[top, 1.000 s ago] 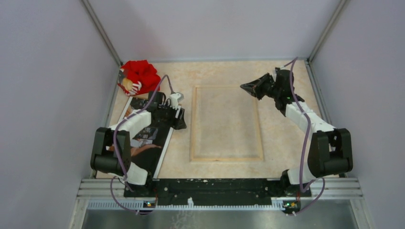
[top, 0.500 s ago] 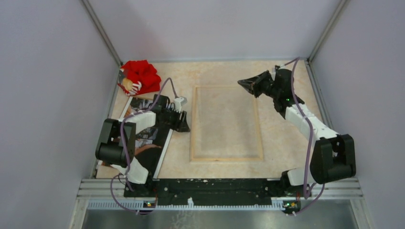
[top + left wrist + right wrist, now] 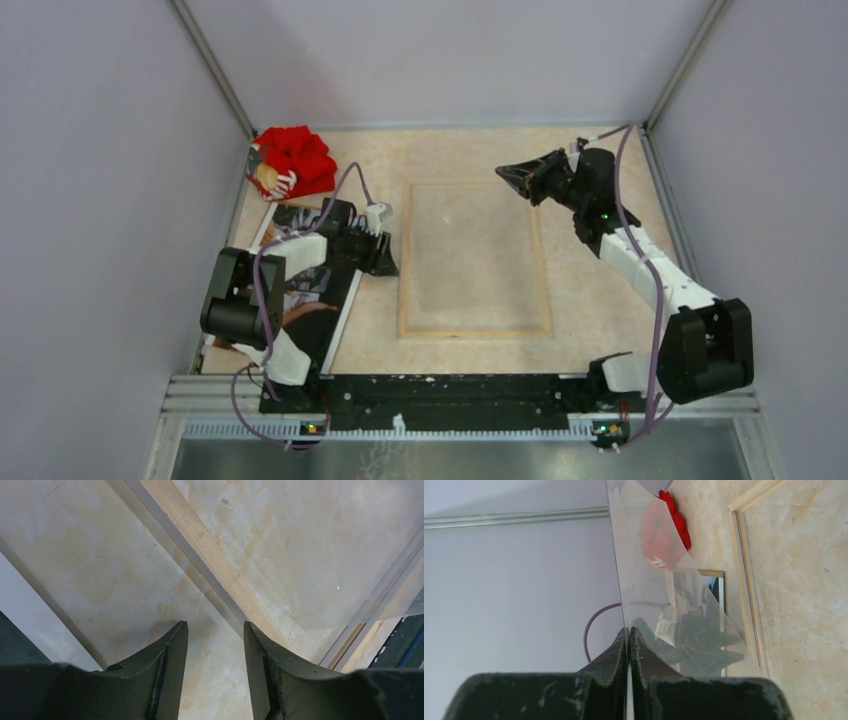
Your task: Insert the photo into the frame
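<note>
Photo [image 3: 315, 300] lies face up at the table's [image 3: 580, 315] left under the left arm, just beside the frame [image 3: 475, 328], which lies wood-back up at centre. Since a second ago the left gripper [image 3: 215, 627] has edged toward the frame, its fingers narrower yet still apart and empty. The right gripper [image 3: 627, 631], clamped on a clear sheet [image 3: 649, 570], has risen. One photo, one frame, one clear sheet, one red bundle [image 3: 293, 160].
</note>
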